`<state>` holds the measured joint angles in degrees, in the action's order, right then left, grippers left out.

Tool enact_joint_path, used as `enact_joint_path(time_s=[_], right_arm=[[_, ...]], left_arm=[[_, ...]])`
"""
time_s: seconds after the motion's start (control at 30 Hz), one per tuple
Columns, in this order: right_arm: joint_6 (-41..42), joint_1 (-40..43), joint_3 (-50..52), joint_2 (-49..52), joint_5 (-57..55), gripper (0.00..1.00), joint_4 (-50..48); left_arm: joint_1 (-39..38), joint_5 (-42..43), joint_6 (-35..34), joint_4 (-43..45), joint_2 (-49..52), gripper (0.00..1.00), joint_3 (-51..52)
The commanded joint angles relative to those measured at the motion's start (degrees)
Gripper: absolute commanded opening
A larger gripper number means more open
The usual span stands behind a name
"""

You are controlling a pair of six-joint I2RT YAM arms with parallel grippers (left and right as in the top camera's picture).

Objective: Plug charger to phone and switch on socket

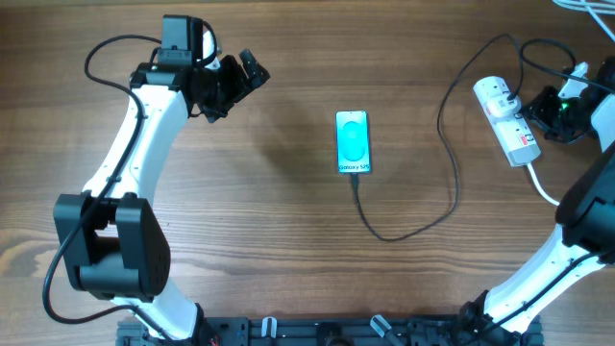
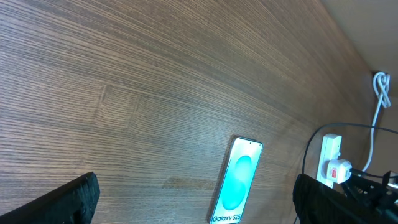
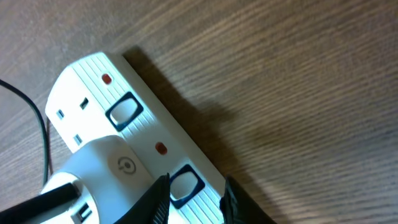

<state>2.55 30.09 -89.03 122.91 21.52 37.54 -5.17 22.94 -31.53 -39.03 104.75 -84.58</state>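
Note:
The phone (image 1: 353, 142) lies screen up mid-table, its cyan display lit. The charger (image 1: 448, 125), a thin black cable, runs from the phone's near end in a loop up to the socket (image 1: 507, 120), a white power strip at the far right. My right gripper (image 1: 545, 111) hangs over the strip. In the right wrist view its jaws (image 3: 196, 186) stand slightly apart either side of a rocker switch (image 3: 185, 185), gripping nothing. A white adapter (image 3: 106, 171) sits plugged in beside it. My left gripper (image 1: 245, 77) hovers far left, open wide and empty, with the phone (image 2: 239, 180) ahead of it.
The strip's thick white cord (image 1: 543, 187) trails toward my right arm. A second switch (image 3: 124, 111) and red marks (image 3: 106, 79) sit further along the strip. A looped white cable (image 2: 380, 93) hangs at the table's far edge.

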Motion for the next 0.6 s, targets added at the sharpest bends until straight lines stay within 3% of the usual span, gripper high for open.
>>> enact_joint_path(time_s=[0.0, 0.27, 0.57], right_arm=[[0.4, -0.1, 0.5, 1.4, -1.6, 0.3, 0.7], [-2.9, -0.6, 0.6, 1.4, -2.2, 0.47, 0.2], [-5.8, -3.1, 0.6, 1.4, -8.3, 0.55, 0.5]], left_arm=[[0.2, -0.5, 1.3, 0.1, -0.9, 1.0, 0.0], [0.2, -0.5, 1.3, 0.1, -0.9, 1.0, 0.0], [0.2, -0.5, 1.3, 0.1, -0.9, 1.0, 0.0]])
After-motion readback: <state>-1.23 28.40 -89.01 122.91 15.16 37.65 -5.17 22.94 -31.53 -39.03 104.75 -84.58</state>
